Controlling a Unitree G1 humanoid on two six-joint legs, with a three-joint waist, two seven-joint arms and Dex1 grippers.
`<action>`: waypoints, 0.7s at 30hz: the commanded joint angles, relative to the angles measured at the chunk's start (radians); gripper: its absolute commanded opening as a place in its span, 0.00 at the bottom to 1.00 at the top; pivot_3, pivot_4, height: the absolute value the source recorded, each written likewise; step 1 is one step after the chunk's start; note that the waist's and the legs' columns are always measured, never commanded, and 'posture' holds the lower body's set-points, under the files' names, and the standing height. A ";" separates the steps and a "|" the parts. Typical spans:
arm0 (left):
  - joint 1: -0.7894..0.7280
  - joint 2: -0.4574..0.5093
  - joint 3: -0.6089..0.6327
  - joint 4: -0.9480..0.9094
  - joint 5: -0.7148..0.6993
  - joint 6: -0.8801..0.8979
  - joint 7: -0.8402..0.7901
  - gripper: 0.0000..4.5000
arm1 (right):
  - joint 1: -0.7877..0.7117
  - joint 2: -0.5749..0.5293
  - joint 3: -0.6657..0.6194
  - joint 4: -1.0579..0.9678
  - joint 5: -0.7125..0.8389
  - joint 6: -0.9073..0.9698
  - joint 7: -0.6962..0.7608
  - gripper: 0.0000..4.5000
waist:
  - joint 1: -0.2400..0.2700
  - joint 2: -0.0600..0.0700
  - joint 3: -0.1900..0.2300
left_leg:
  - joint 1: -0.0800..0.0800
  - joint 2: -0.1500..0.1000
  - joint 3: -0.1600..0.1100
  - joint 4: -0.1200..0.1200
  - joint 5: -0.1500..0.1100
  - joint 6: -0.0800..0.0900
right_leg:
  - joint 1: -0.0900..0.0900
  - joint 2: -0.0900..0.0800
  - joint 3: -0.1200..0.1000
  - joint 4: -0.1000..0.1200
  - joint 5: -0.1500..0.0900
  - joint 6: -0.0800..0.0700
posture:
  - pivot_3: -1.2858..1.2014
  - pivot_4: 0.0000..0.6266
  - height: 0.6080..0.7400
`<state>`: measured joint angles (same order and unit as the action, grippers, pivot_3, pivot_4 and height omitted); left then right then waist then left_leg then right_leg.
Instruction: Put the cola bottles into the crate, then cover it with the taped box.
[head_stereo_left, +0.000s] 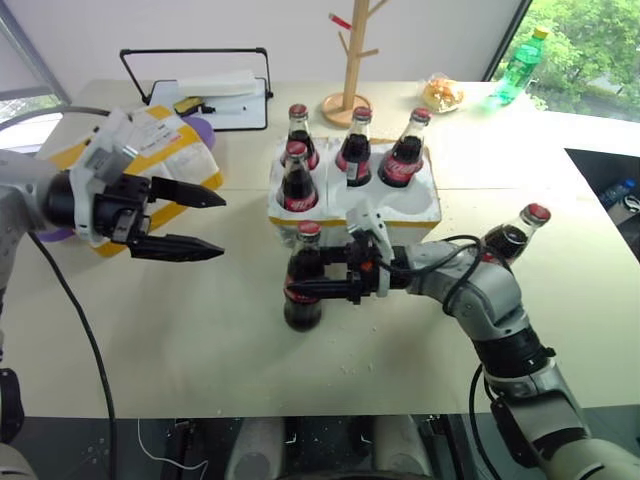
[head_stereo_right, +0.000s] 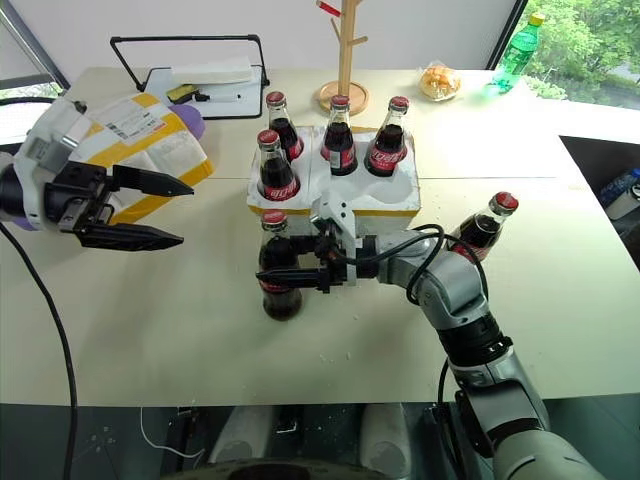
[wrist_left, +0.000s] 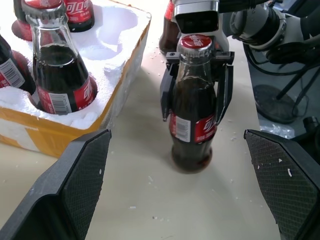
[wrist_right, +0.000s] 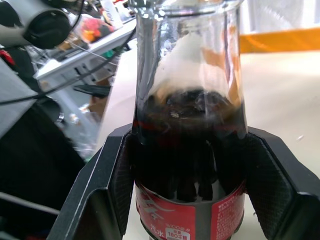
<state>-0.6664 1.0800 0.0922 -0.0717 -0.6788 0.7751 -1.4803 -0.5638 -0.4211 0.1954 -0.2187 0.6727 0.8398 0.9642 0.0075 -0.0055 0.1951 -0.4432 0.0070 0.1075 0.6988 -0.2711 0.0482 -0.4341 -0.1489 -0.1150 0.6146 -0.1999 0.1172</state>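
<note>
Now | right gripper clamps upright red-capped glass cola bottle on table, at 6 o'clock of white styrofoam crate, likely for lifting into an empty well | left gripper gapes empty, waiting.

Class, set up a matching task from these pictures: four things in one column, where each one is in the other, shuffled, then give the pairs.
Things
1. right gripper
2. left gripper
3. crate
4. green plastic bottle

Places or states
A. far right corner of the table
B. open, holding nothing
C. holds four cola bottles
D. shut on a cola bottle standing on the table

Pairs: 1-D, 2-B, 3-C, 4-A
</note>
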 joint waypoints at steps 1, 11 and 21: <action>-0.023 -0.013 -0.001 0.012 0.012 -0.037 0.001 1.00 | -0.099 -0.026 -0.151 -0.096 0.143 0.073 -0.030 0.55 | 0.000 0.000 0.000 | 0.000 0.000 0.000 0.000 0.000 0.000 | 0.000 0.000 0.000 0.000 0.000 0.000 | 0.52 0.24 1.00; -0.059 -0.077 -0.036 0.064 0.050 -0.102 -0.001 1.00 | -0.389 -0.207 -0.385 0.064 0.214 0.141 -0.126 0.55 | 0.002 0.000 0.000 | 0.000 0.000 0.001 -0.001 0.000 0.000 | -0.001 0.000 0.000 0.000 0.000 0.000 | 0.52 0.24 1.00; -0.083 -0.088 -0.040 0.077 0.056 -0.113 -0.008 1.00 | -0.399 -0.165 -0.248 0.233 -0.059 -0.086 -0.169 0.55 | -0.015 0.001 0.001 | -0.002 0.000 0.001 -0.001 0.000 0.000 | -0.003 0.000 0.000 0.001 0.000 0.000 | 0.52 0.24 1.00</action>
<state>-0.7212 0.9846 0.0332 0.0221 -0.6192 0.6705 -1.4832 -0.9382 -0.5949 -0.0437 0.0452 0.6194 0.8146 0.7880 -0.0072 -0.0048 0.1956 -0.4460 0.0070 0.1089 0.6977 -0.2709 0.0484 -0.4374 -0.1491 -0.1148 0.6159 -0.1998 0.1173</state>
